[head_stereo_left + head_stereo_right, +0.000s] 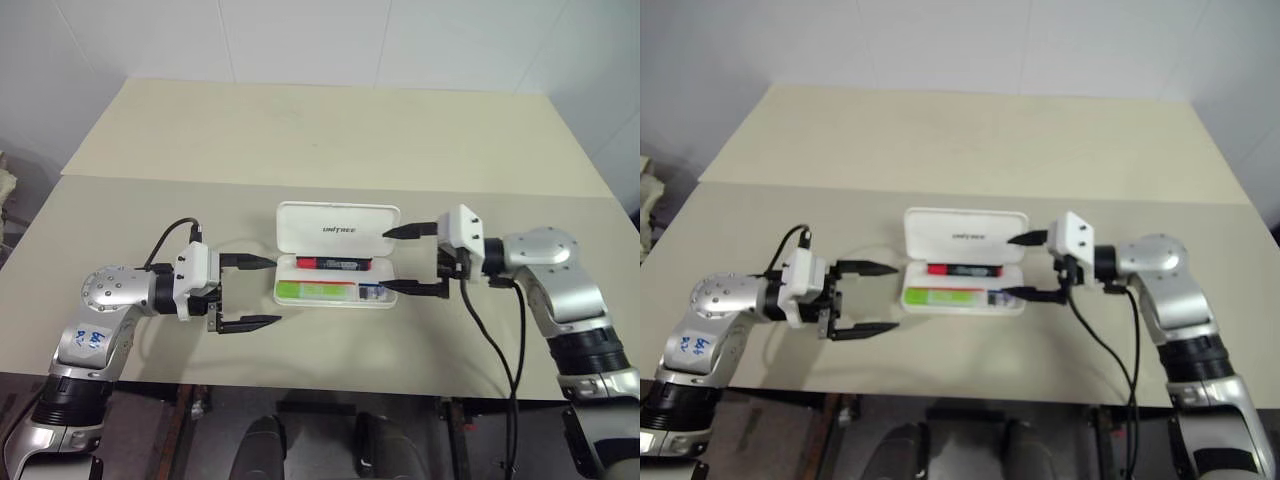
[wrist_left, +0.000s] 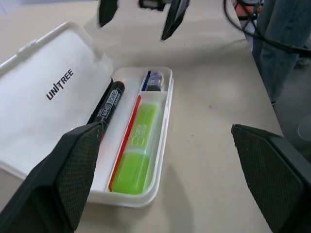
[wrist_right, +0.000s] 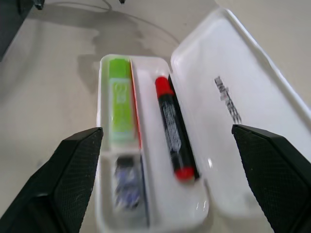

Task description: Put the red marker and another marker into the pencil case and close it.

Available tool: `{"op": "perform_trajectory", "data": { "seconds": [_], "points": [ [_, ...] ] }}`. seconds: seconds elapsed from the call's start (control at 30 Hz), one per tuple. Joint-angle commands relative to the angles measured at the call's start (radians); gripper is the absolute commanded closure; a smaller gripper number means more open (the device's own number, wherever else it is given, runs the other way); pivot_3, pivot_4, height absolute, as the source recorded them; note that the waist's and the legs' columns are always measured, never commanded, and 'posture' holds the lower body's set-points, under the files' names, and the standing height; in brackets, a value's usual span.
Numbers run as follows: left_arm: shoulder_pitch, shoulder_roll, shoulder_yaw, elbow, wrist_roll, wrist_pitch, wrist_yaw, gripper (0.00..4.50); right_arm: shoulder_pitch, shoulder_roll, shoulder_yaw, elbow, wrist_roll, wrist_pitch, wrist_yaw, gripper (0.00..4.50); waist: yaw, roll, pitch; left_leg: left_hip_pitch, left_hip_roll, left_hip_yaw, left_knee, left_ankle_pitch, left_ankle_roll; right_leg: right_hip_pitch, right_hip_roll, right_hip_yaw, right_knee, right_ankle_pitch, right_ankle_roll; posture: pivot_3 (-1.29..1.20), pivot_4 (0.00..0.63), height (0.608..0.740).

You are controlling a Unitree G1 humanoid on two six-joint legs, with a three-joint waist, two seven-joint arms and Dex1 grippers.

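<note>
I am holding my left gripper (image 1: 250,293) and right gripper (image 1: 405,259) released and empty, one at each end of the flat white hard-plastic pencil case (image 1: 336,262) lying open on the beige desk (image 1: 320,130). The slim red-capped, black-barrelled marker (image 1: 334,264) and the stubby lime-green marker (image 1: 314,291) are lying inside its tray. Judging ahead, a push on the upright lid (image 1: 338,229) is risking sliding the light case away rather than latching it.

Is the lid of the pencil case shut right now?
No, the pencil case stands open, lid raised, with the red marker and the green marker lying in its tray.
</note>
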Motion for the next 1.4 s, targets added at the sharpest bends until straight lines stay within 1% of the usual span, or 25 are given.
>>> {"op": "perform_trajectory", "data": {
  "seconds": [0.03,0.17,0.2,0.27,0.37,0.57,0.6,0.63,0.8,0.9,1.0,1.23,1.4],
  "points": [
    [-0.025,0.0,0.04,0.016,-0.022,-0.008,0.007,0.0,0.091,-0.056,-0.122,-0.087,0.056,0.013,-0.03,0.03,-0.001,0.0,0.0,0.0,0.0,0.0,0.0,0.0,0.0,0.0,0.0,0.0,0.0,0.0,0.0,0.0,0.15,0.74],
    [-0.05,-0.011,0.066,0.054,-0.041,-0.014,0.003,0.0,0.246,-0.108,-0.237,-0.175,0.092,0.021,-0.055,0.03,-0.001,0.0,0.0,0.001,0.0,0.0,0.001,0.0,0.0,0.0,0.0,0.0,0.001,0.0,0.0,0.0,0.15,0.74],
    [-0.057,-0.015,0.073,0.063,-0.048,-0.013,0.0,0.39,0.281,-0.114,-0.265,-0.197,0.098,0.021,-0.066,0.0,-0.001,0.0,0.0,0.001,0.0,0.0,0.001,0.0,0.0,0.0,0.0,0.0,0.001,0.0,0.0,0.0,0.15,0.74],
    [-0.064,-0.018,0.079,0.074,-0.056,-0.013,-0.007,0.93,0.323,-0.117,-0.296,-0.224,0.104,0.02,-0.085,0.0,-0.004,0.0,0.0,0.001,0.0,0.0,0.001,0.0,0.0,0.0,0.0,0.0,0.001,0.0,0.0,0.0,0.15,0.74],
    [-0.061,-0.021,0.08,0.083,-0.058,-0.019,-0.015,1.98,0.357,-0.111,-0.314,-0.249,0.104,0.013,-0.111,0.0,-0.008,0.0,0.0,0.002,0.0,0.001,0.001,0.0,0.0,0.0,0.0,0.001,0.001,0.0,0.0,0.0,0.15,0.74],
    [-0.052,-0.03,0.089,0.081,-0.055,-0.019,-0.014,4.1,0.352,-0.104,-0.307,-0.256,0.109,0.007,-0.144,0.0,-0.003,0.0,0.0,0.002,0.0,0.001,0.002,0.0,0.0,0.001,0.0,0.001,0.002,0.001,0.0,0.0,0.15,0.74],
    [-0.053,-0.031,0.091,0.083,-0.054,-0.021,-0.012,4.4,0.345,-0.105,-0.304,-0.25,0.108,0.003,-0.145,0.0,-0.002,0.0,0.0,0.002,0.0,0.001,0.002,0.0,0.0,0.001,0.0,0.001,0.002,0.001,0.0,0.0,0.15,0.74],
    [-0.049,-0.033,0.098,0.089,-0.052,-0.028,-0.006,4.48,0.331,-0.105,-0.297,-0.24,0.104,0.0,-0.147,0.0,-0.002,0.0,0.0,0.002,0.0,0.001,0.002,0.0,0.0,0.001,0.0,0.001,0.002,0.001,0.0,0.0,0.15,0.74],
    [-0.041,-0.056,0.118,0.113,-0.02,-0.081,0.049,4.48,0.303,-0.102,-0.28,-0.223,0.095,-0.006,-0.152,0.0,-0.002,0.0,0.0,0.002,0.0,0.001,0.002,0.0,0.0,0.001,0.0,0.001,0.001,0.001,0.0,0.0,0.15,0.74],
    [-0.049,-0.068,0.114,0.134,0.044,-0.116,0.129,4.48,0.299,-0.1,-0.271,-0.221,0.09,-0.011,-0.157,0.0,-0.001,0.0,0.0,0.001,0.0,0.0,0.002,0.0,0.0,0.001,0.0,0.001,0.001,0.001,0.0,0.0,0.15,0.74],
    [-0.081,-0.127,0.121,0.166,0.126,-0.132,0.312,4.48,0.292,-0.094,-0.256,-0.223,0.083,-0.012,-0.166,0.0,0.0,0.0,0.0,0.001,0.0,0.0,0.003,0.0,0.0,0.001,0.0,0.001,0.002,0.001,0.0,0.0,0.15,0.74],
    [-0.142,-0.211,0.084,0.255,0.224,-0.068,0.51,4.48,0.288,-0.089,-0.242,-0.23,0.084,-0.012,-0.185,0.0,0.0,0.0,0.0,0.001,0.0,0.0,0.004,0.0,0.0,0.001,0.0,0.002,0.002,0.002,0.001,0.0,0.15,0.74],
    [-0.212,-0.245,0.042,0.344,0.259,-0.039,0.544,4.48,0.295,-0.086,-0.239,-0.24,0.085,-0.013,-0.193,0.0,0.001,-0.001,0.0,0.001,0.0,0.0,0.004,0.0,0.0,0.001,0.0,0.002,0.001,0.002,0.002,0.0,0.15,0.74]
  ]
}}
